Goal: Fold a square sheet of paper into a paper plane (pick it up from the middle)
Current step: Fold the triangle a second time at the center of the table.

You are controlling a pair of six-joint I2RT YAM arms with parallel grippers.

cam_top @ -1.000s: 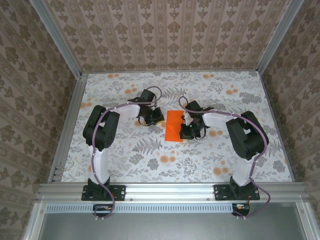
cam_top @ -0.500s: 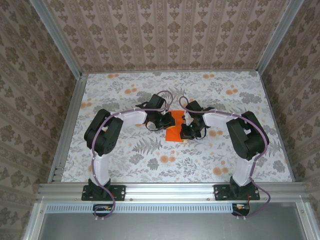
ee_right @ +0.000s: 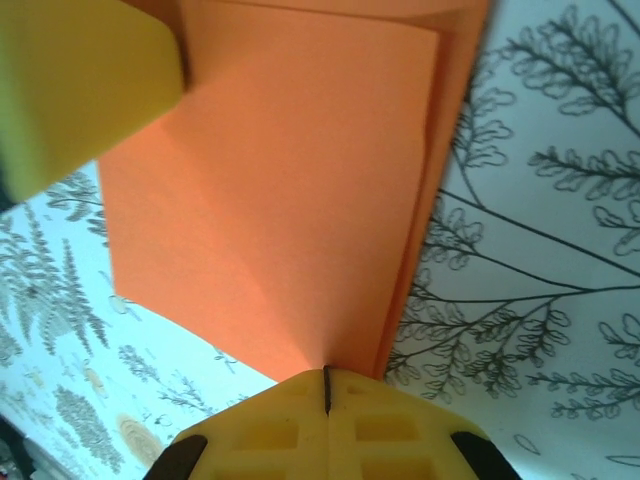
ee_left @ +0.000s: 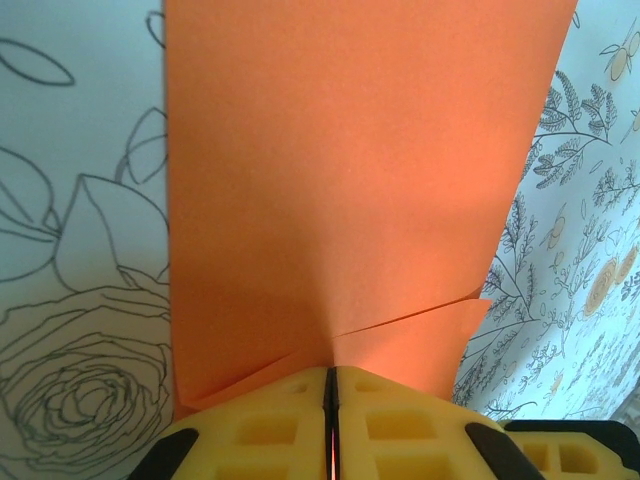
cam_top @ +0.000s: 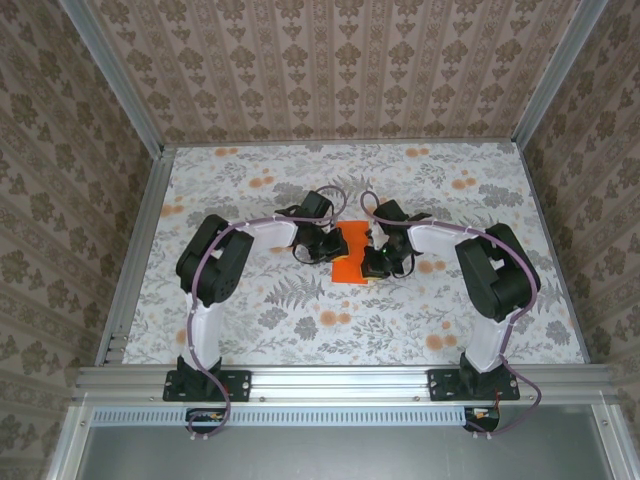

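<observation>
My sheet (ee_left: pixel 330 170) is plain bright orange. My pads (ee_left: pixel 400 430) are yellow, with black behind them. The table (cam_top: pixel 250 320) is white, drawn over with grey ferns, leaves and roses and dotted with pale-orange blossoms. The walls (cam_top: pixel 330 70) are tan with brown floral stripes. My arms (cam_top: pixel 265 228) are white and black, and the rails (cam_top: pixel 340 378) are silver-grey.

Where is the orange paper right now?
The folded bright orange paper sheet is mid-table in the top view, clamped by the left gripper and right gripper on either side.
</observation>
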